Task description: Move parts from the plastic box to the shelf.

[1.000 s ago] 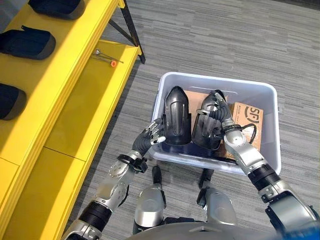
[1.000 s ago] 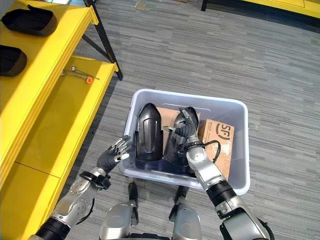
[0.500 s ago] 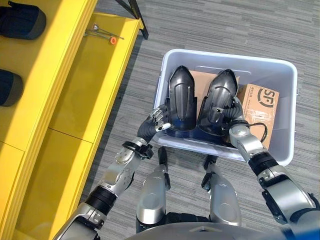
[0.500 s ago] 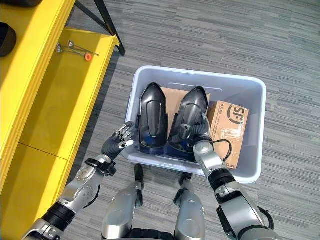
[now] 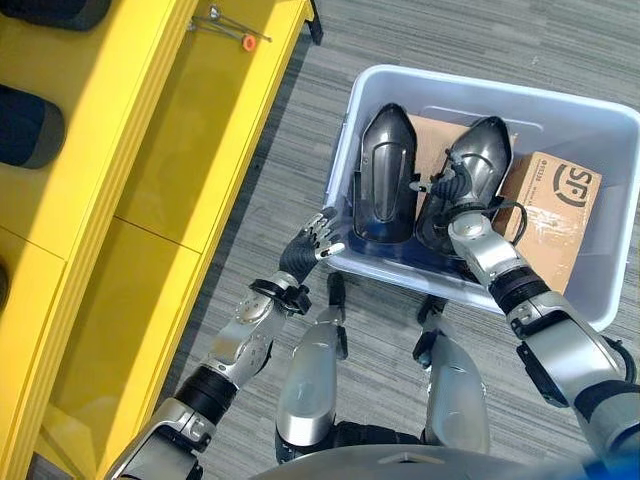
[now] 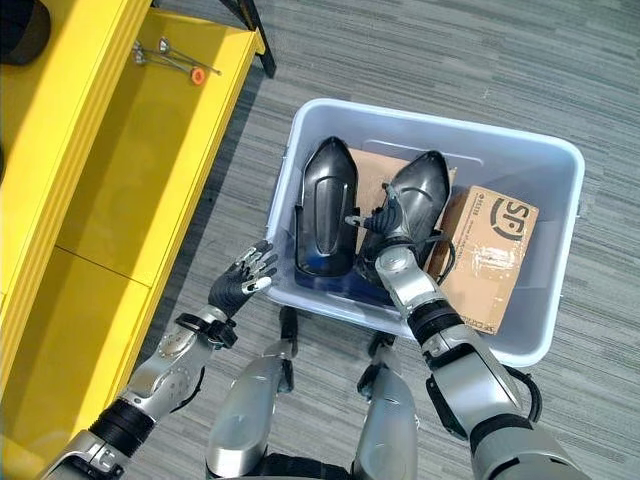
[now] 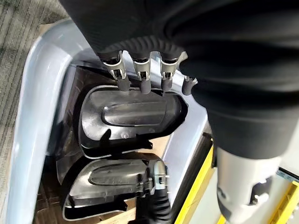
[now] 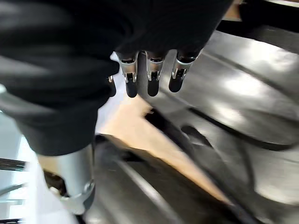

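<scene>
A pale plastic box (image 5: 450, 84) stands on the floor with two black moulded parts upright in it side by side. My right hand (image 5: 449, 197) lies on the right part (image 5: 482, 160) with its fingers (image 8: 147, 73) straight and spread over the glossy shell. The left part (image 5: 385, 185) stands free. Outside the box's near left corner my left hand (image 5: 308, 250) hovers with relaxed fingers (image 7: 141, 74) pointing toward the left part (image 7: 131, 114). A yellow shelf (image 5: 180, 150) runs along the left and carries similar dark parts (image 5: 28, 126) on its upper level.
A cardboard carton (image 5: 555, 215) stands in the box's right side, with flat cardboard behind the parts. A small tool with an orange tip (image 5: 235, 30) lies on the shelf's lower level. Grey carpet surrounds the box.
The camera has shifted, moving box and shelf in the picture. My right hand has slid from the right part's near right edge onto its face. The left hand stays by the box corner.
</scene>
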